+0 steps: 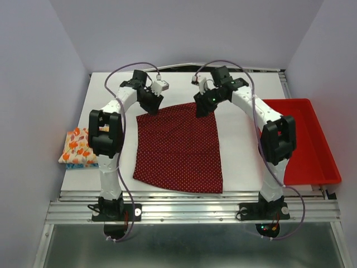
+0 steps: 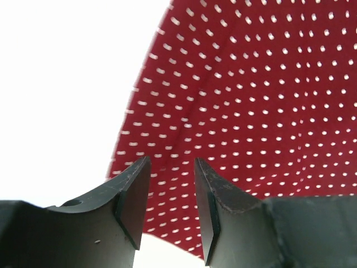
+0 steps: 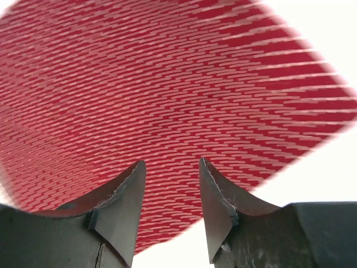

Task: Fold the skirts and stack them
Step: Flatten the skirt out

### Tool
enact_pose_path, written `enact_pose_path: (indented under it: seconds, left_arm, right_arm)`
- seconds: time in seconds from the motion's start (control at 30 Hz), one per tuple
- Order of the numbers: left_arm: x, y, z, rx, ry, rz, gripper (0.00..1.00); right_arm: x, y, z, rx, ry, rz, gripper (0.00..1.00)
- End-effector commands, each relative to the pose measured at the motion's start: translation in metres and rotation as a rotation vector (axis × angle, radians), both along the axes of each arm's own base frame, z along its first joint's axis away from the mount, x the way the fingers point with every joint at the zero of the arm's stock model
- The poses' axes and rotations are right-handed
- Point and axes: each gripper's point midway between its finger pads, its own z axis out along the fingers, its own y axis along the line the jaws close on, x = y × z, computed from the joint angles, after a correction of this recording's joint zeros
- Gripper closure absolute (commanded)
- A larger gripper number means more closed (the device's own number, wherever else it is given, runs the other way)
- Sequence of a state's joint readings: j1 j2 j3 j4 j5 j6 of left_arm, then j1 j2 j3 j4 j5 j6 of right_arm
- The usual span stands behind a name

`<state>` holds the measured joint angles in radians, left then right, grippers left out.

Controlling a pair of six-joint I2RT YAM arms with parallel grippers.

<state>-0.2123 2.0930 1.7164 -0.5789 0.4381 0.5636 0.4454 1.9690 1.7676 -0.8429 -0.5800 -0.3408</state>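
Jaws on both grippers parted, empty: left gripper [image 2: 170, 187] over the far-left corner of the red skirt [image 1: 178, 148], right gripper [image 3: 170, 190] over the far-right corner. Skirt lies flat on the surface [image 1: 245, 89], likely spread for folding. Cream skirt [image 1: 78, 142] sits folded at left, on the blue skirt [image 1: 75, 165]. Left arm [image 1: 106, 134] and right arm [image 1: 276, 137] reach forward, elbows high, wrists pitched down.

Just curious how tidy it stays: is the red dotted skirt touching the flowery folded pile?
Apart. The top view shows white table between the red dotted skirt and the flowery folded pile.
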Motion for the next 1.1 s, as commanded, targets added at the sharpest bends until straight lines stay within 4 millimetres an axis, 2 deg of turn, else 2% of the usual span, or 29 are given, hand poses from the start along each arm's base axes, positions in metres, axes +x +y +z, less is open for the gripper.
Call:
enact_pose_path:
  seconds: [0.0,0.07,0.1,0.13,0.17,0.23,0.27,0.33,0.37,0.5,0.57,0.67,0.73,0.8,0.9,1.07]
  left_arm:
    - [0.021,0.016,0.043,0.01,-0.101,-0.01,0.51]
    - [0.025,0.022,0.042,0.019,-0.1,-0.005,0.51]
    - [0.027,0.022,0.043,0.019,-0.1,-0.005,0.51]
    - [0.031,0.026,0.047,0.019,-0.108,0.003,0.51]
    - [0.03,0.026,0.044,0.014,-0.093,0.004,0.51]
    - [0.031,0.03,0.044,0.012,-0.089,0.009,0.51]
    - [0.032,0.031,0.044,0.009,-0.09,0.011,0.51]
    - [0.031,0.034,0.041,0.005,-0.079,0.022,0.51]
    - [0.031,0.035,0.041,0.003,-0.078,0.022,0.51]
    - [0.029,0.039,0.037,0.0,-0.067,0.033,0.51]
    - [0.027,0.04,0.035,-0.001,-0.062,0.036,0.51]
    - [0.025,0.041,0.033,0.0,-0.051,0.037,0.51]
    - [0.025,0.041,0.032,-0.004,-0.049,0.036,0.51]
    - [0.025,0.041,0.033,-0.005,-0.052,0.037,0.51]
    - [0.025,0.041,0.033,-0.013,-0.043,0.044,0.51]
    - [0.025,0.05,0.033,-0.001,-0.037,0.063,0.5]
  right_arm:
    - [0.096,-0.035,-0.002,-0.13,-0.281,-0.11,0.51]
    - [0.128,-0.036,0.004,-0.144,-0.402,-0.097,0.51]
    - [0.135,-0.042,-0.006,-0.15,-0.395,-0.109,0.51]
    - [0.148,-0.048,-0.005,-0.17,-0.438,-0.104,0.51]
    - [0.156,-0.046,-0.019,-0.176,-0.445,-0.09,0.5]
    - [0.169,-0.05,-0.027,-0.176,-0.473,-0.078,0.49]
    - [0.182,-0.055,-0.032,-0.171,-0.504,-0.089,0.47]
    - [0.192,-0.062,-0.042,-0.191,-0.528,-0.086,0.46]
    - [0.198,-0.068,-0.053,-0.203,-0.533,-0.086,0.46]
    - [0.207,-0.074,-0.071,-0.224,-0.543,-0.087,0.45]
    - [0.21,-0.072,-0.074,-0.215,-0.552,-0.087,0.45]
    - [0.211,-0.073,-0.068,-0.192,-0.557,-0.086,0.45]
    - [0.209,-0.069,-0.052,-0.165,-0.58,-0.071,0.45]
    - [0.213,-0.072,-0.046,-0.155,-0.603,-0.066,0.45]
    - [0.221,-0.071,-0.048,-0.135,-0.625,-0.053,0.45]
    - [0.213,-0.065,-0.082,-0.13,-0.582,0.036,0.46]
